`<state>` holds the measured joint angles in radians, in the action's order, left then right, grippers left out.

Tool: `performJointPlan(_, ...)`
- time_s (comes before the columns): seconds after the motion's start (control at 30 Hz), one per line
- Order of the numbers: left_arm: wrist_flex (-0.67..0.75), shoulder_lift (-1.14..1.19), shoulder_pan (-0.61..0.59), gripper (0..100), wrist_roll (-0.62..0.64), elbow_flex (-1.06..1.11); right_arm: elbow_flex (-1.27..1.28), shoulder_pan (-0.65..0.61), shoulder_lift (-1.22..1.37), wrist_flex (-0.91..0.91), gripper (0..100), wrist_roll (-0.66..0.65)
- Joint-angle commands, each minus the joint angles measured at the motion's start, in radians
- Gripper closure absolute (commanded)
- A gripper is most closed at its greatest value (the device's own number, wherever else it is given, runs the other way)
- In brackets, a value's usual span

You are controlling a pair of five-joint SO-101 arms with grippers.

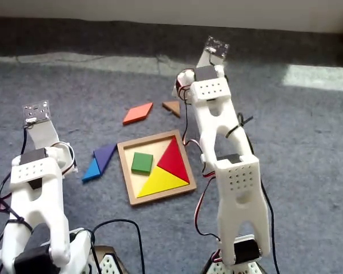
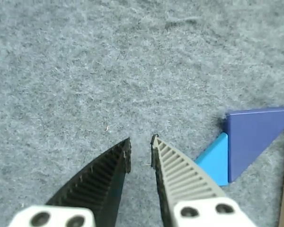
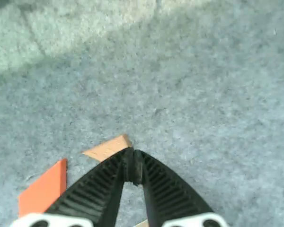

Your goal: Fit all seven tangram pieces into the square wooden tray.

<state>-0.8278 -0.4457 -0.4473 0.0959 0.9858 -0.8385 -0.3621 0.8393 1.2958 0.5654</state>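
Note:
The square wooden tray (image 1: 126, 171) lies mid-table and holds a green square (image 1: 142, 162), a red triangle (image 1: 172, 160) and a yellow triangle (image 1: 160, 181). An orange parallelogram (image 1: 137, 113) and a brown triangle (image 1: 172, 107) lie beyond it. A purple triangle (image 1: 104, 155) and a blue triangle (image 1: 92, 170) lie at its left. My left gripper (image 2: 140, 150) hangs over bare carpet, slightly open and holding nothing, with the purple triangle (image 2: 255, 137) and blue triangle (image 2: 214, 158) off to one side. My right gripper (image 3: 132, 166) is shut just over the brown triangle (image 3: 106, 147), beside the orange parallelogram (image 3: 42, 187).
Grey carpet covers the table. The right arm (image 1: 234, 171) stretches along the tray's right side and the left arm (image 1: 37, 182) stands left of the blue triangle. Cables (image 1: 120, 225) trail in front of the tray. A dark strip (image 1: 103, 34) runs along the far edge.

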Motion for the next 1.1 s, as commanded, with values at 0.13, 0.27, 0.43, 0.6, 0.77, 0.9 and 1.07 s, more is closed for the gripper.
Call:
performJointPlan(0.13, -0.064, -0.035, -0.012, 91, 0.003, 0.01, -0.022, -0.008, -0.081, -0.022, 99.5, -0.017)
performJointPlan(0.27, -0.068, -0.035, -0.007, 91, 0.002, 0.013, -0.022, -0.005, -0.045, -0.157, 99.5, -0.054)
performJointPlan(0.43, -0.064, -0.035, -0.012, 91, 0.002, 0.013, -0.028, -0.005, 0.096, -0.325, 99.5, -0.236)
performJointPlan(0.6, -0.068, -0.035, -0.012, 91, 0.002, 0.013, -0.071, -0.012, 0.165, -0.315, 99.5, -0.328)
performJointPlan(0.77, -0.068, -0.035, -0.012, 91, 0.002, 0.013, -0.084, -0.058, 0.165, -0.275, 99.5, -0.423)
performJointPlan(0.9, -0.064, -0.035, -0.013, 91, 0.002, 0.013, -0.084, -0.101, 0.165, -0.128, 99.5, -0.497)
performJointPlan(1.07, -0.063, -0.035, -0.013, 91, 0.002, 0.013, -0.09, -0.093, 0.165, 0.039, 99.5, -0.606)
